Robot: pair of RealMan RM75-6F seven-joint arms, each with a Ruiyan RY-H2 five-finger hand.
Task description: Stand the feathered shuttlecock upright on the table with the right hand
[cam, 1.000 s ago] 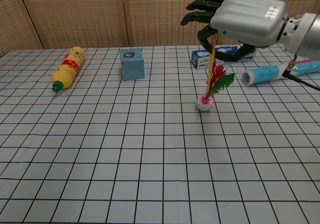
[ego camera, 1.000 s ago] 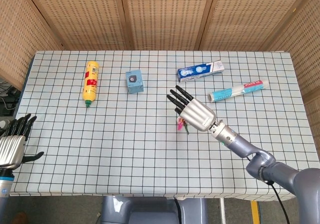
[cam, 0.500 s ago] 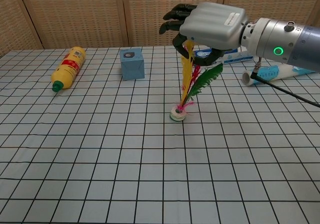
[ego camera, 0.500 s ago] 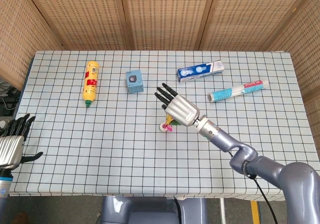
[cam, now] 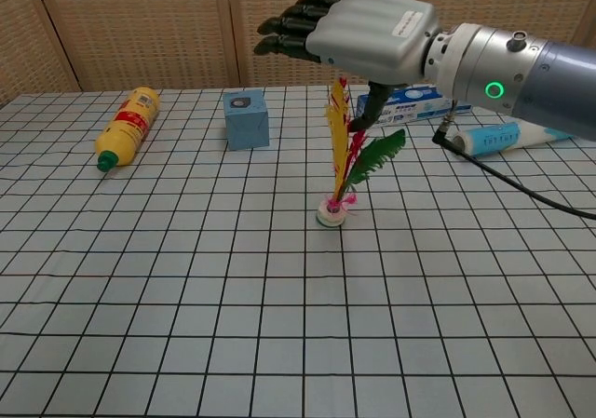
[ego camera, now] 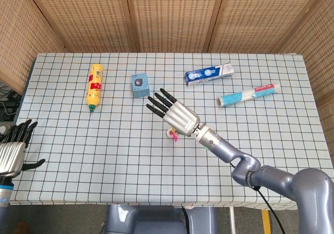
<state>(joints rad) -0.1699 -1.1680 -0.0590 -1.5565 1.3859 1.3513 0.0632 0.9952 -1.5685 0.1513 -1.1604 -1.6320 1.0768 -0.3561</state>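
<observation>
The feathered shuttlecock (cam: pixel 337 171) stands upright on its white base near the middle of the checked table (cam: pixel 186 325), feathers fanning upward. The right hand (cam: pixel 358 29) hovers above its tips with fingers spread and straight, holding nothing; its thumb hangs just beside the red feather, and contact cannot be told. That released pose suggests the placing is done. A yellow bottle (ego camera: pixel 94 85) lies at ten o'clock from the shuttlecock and a blue box (ego camera: pixel 140 84) at eleven. The left hand (ego camera: pixel 13 150) rests empty, fingers apart, at the table's eight o'clock edge.
</observation>
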